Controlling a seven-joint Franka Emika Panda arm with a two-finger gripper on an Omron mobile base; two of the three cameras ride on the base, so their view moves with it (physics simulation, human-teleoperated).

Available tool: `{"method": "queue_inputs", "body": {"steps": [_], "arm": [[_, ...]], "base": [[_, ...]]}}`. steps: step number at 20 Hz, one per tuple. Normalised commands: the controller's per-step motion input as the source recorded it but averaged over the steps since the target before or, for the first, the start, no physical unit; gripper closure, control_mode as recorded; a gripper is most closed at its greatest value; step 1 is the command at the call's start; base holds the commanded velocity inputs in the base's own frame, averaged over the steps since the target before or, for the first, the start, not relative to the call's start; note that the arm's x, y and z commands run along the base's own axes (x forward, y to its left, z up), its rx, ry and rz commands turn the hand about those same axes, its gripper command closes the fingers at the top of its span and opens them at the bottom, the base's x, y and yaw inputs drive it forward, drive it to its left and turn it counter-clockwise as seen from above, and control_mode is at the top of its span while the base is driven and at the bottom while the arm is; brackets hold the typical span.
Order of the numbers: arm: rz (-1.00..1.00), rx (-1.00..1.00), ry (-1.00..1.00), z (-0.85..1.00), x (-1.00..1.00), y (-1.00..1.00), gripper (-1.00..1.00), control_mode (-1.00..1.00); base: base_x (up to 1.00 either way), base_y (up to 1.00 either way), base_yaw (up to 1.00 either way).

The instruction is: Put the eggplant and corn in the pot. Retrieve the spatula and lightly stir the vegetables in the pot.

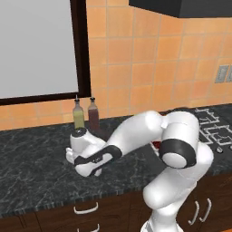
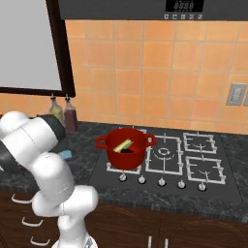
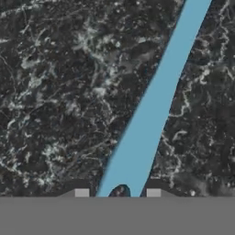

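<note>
While the spatula (image 3: 156, 105) lies between the gripper (image 3: 117, 193) fingertips, actual grip can't be told.

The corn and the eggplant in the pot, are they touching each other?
Cannot tell. The right base view shows the corn and the eggplant lying close together inside the pot, but they are too small there to show plain contact or a gap.

Arm reaching low, leftward over counter (image 1: 36, 158); gripper (image 3: 117, 195) pointing down, fingertips (image 3: 81, 193) straddling spatula (image 3: 156, 101) handle.
</note>
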Motion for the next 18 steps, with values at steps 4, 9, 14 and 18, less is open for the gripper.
{"method": "queue_inputs", "body": {"steps": [4, 9, 14, 18], "arm": [[-0.08, 0.14, -0.16, 0.9, -0.34, -0.48, 1.0, -1.0], [-0.06, 0.19, -0.16, 1.0, -0.25, -0.3, 1.0, -1.0], [-0.11, 0.33, 0.0, 1.0, -0.06, -0.34, 1.0, -1.0], [-0.06, 0.48, 0.0, 1.0, 0.0, -0.24, 1.0, -1.0]], "base": [[0.0, 0.0, 0.0], [0.0, 0.0, 0.0], [0.0, 0.0, 0.0], [0.0, 0.0, 0.0]]}}
